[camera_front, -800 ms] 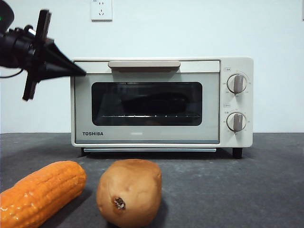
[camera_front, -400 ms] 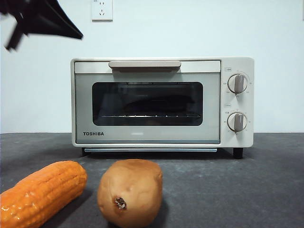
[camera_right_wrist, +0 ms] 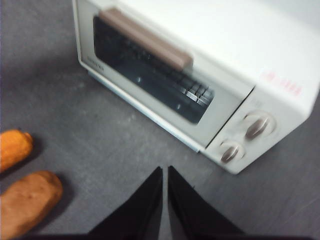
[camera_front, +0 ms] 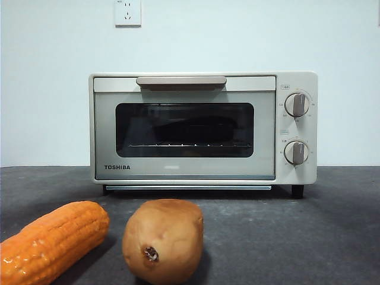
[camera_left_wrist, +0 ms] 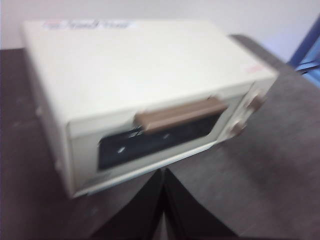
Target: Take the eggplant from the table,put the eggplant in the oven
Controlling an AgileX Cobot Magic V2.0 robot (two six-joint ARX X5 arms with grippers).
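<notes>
The cream-white TOSHIBA oven (camera_front: 202, 127) stands on the dark grey table (camera_front: 297, 237) with its door closed. Through the dark window a long dark shape (camera_front: 193, 126) lies on the rack; it looks like the eggplant, but the glass dims it. My left gripper (camera_left_wrist: 163, 173) hovers high over the table in front of the oven (camera_left_wrist: 150, 85), shut and holding nothing; that view is blurred. Shut and bare too, my right gripper (camera_right_wrist: 165, 170) hangs above the table before the oven's (camera_right_wrist: 200, 65) knob end. Neither gripper shows in the front view.
An orange corn cob (camera_front: 50, 240) and a brown potato (camera_front: 162, 239) lie near the table's front edge, left of centre; both also show in the right wrist view, corn cob (camera_right_wrist: 14, 148) and potato (camera_right_wrist: 27, 201). A white wall with a socket (camera_front: 127, 12) stands behind the oven.
The black arm that was at the oven's upper left corner has risen and left the front view. The oven, corn cob and potato have not moved.
</notes>
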